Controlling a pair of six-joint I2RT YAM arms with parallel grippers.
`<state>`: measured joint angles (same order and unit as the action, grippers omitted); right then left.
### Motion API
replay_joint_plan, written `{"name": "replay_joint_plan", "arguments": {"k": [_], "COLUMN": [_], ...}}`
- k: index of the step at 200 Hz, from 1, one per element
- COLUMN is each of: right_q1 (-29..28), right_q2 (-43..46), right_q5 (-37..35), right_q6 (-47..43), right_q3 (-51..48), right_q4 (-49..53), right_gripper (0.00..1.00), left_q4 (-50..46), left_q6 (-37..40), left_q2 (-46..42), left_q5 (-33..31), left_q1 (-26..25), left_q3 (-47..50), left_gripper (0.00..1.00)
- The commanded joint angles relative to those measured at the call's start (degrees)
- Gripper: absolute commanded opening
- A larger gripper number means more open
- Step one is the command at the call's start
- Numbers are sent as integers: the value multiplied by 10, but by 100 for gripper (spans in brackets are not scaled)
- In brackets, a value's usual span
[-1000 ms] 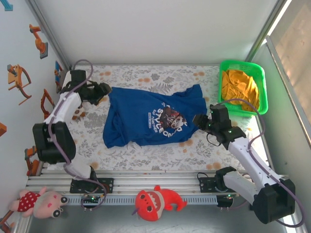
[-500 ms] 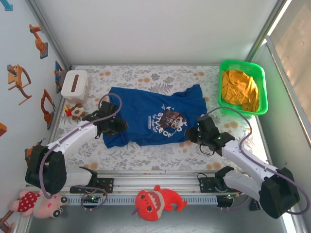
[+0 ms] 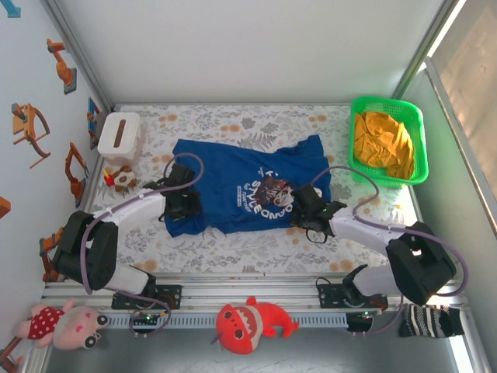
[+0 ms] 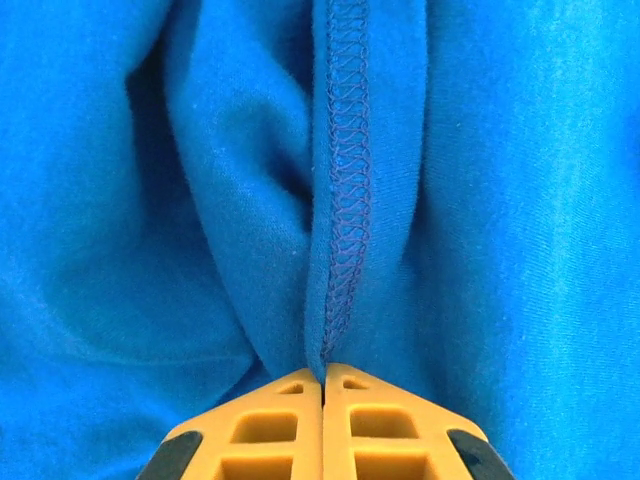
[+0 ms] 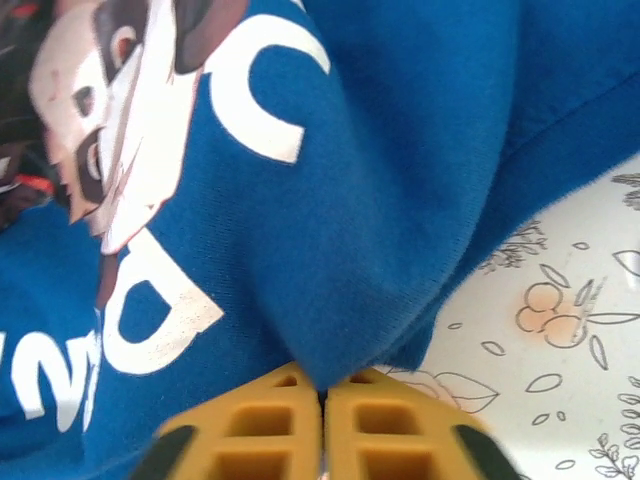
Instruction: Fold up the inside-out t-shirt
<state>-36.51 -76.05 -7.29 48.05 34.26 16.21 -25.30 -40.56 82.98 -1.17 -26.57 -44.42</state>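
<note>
2 tight pinches on the t-shirt (image 3: pixel 233 180): left tool (image 4: pixel 322 376) on a seam fold, right tool (image 5: pixel 322 391) on its edge

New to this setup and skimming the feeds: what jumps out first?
The blue t-shirt spread mid-table, with its white-lettered print, draws the eye first. Both grippers pinch it: the left gripper on a stitched seam, the right gripper on a fold by the print. A green basket holding an orange garment sits far right.
</note>
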Motion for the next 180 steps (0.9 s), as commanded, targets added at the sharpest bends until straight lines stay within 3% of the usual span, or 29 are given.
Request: {"name": "replay_joint_plan", "arguments": {"k": [1, 17, 46, 87, 96, 110, 121, 155, 180], "right_q1": [0, 14, 60, 75, 75, 75, 75, 76, 79], "right_q2": [38, 96, 186, 182, 175, 170, 167, 170, 168], "right_q5": [-72, -91, -74, -46, -45, -47, -50, -50, -49], "right_q6": [-6, -27, -65, -83, -81, -75, -73, -73, -75], "right_q3": [31, 57, 108, 129, 118, 101, 89, 69, 69], "right_q4": [24, 66, 125, 144, 136, 123, 119, 111, 109], "right_gripper": [0, 0, 0, 0, 0, 0, 0, 0, 0], "left_q4": [-27, -47, -58, -54, -51, -50, -51, -22, -20], "left_q6": [32, 51, 71, 96, 96, 96, 97, 78, 87], "left_q2": [-16, -49, -84, -20, 0, 25, 32, -24, -72], "left_q5": [-14, 9, 109, 187, 195, 203, 200, 166, 62], "left_q1": [13, 52, 156, 232, 241, 250, 251, 225, 160], "left_q3": [-53, -86, -136, -185, -187, -186, -175, -78, -22], "left_gripper": [0, 0, 0, 0, 12, 42, 53, 59, 58]}}
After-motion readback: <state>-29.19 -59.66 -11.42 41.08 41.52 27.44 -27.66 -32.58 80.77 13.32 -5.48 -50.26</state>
